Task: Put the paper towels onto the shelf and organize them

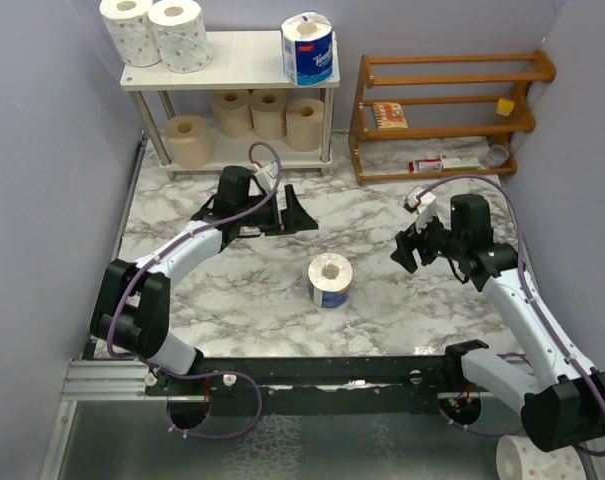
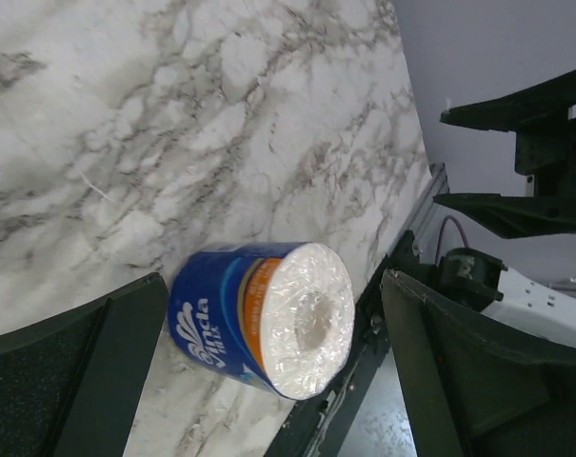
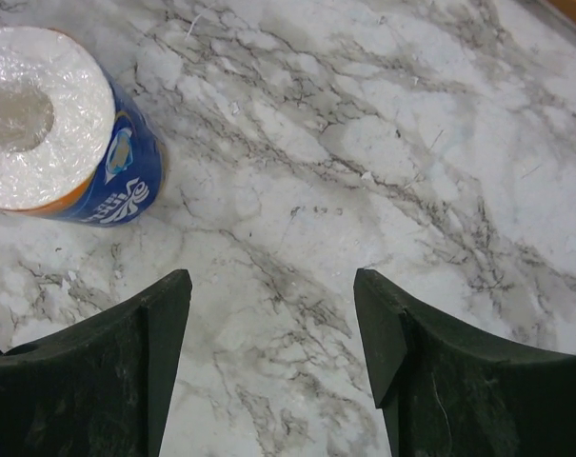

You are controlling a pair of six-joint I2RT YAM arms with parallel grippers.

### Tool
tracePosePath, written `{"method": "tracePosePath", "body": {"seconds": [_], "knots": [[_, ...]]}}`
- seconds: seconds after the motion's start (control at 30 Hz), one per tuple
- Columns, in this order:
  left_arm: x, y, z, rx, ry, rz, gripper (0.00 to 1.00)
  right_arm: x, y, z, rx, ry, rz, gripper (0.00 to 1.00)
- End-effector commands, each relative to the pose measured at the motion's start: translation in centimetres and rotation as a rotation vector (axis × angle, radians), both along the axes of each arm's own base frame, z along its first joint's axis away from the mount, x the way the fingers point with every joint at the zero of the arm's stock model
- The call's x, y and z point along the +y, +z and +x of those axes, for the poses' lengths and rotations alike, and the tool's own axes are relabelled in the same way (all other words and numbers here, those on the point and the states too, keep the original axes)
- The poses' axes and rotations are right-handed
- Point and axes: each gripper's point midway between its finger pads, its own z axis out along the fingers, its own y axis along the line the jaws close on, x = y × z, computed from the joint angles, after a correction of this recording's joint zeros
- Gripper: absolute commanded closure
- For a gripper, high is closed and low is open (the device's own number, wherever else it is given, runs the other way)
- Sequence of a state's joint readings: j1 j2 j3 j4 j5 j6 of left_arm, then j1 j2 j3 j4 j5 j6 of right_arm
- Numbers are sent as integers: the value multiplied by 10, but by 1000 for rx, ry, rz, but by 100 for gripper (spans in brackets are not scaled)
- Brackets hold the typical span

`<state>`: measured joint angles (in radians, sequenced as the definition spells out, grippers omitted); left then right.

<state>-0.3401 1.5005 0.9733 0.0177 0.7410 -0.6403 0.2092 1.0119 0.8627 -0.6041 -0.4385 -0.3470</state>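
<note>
Currently, blue-wrapped roll [image 1: 329, 280]: upright, mid-frame on surface [image 1: 212, 300];
left gripper [image 1: 294, 215]: spread wide, empty, upper-left of roll;
right gripper [image 1: 402, 252]: spread, empty, right of roll;
shelf [image 1: 237, 62]: upper left.

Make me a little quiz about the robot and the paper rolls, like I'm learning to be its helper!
1. True or false: the blue-wrapped roll on the table lies on its side.
2. How many tan rolls sit on the shelf lower board?
3. The left gripper and right gripper are holding: A) one roll each, B) one roll together, C) nothing.
Key: 1 false, it stands upright; 2 four; 3 C.
</note>
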Motion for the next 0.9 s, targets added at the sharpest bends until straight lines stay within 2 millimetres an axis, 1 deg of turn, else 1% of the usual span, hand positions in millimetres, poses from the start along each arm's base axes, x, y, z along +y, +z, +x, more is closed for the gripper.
{"method": "tracePosePath", "body": {"seconds": [0.0,0.1,0.2,0.27,0.43,0.57,0.73,0.87], "knots": [[-34,6,-20,31,-52,-3,1,-12,3,4,-23,-100,40,30],[-41,-10,-26,16,-63,101,4,-27,6,8,-60,-152,49,30],[-40,-30,-30,2,-48,193,9,-37,5,9,-69,-186,40,30],[-40,-41,-35,10,-59,219,11,-39,4,10,-64,-187,39,30],[-34,-59,-45,0,-64,304,11,-38,-2,13,-34,-183,35,31],[-32,-68,-51,-10,-75,347,11,-37,-5,13,-21,-177,34,31],[-36,-75,-60,0,-110,353,20,-38,-7,14,-16,-176,29,31],[-38,-77,-66,8,-139,346,23,-39,-8,15,-13,-180,24,31]]}}
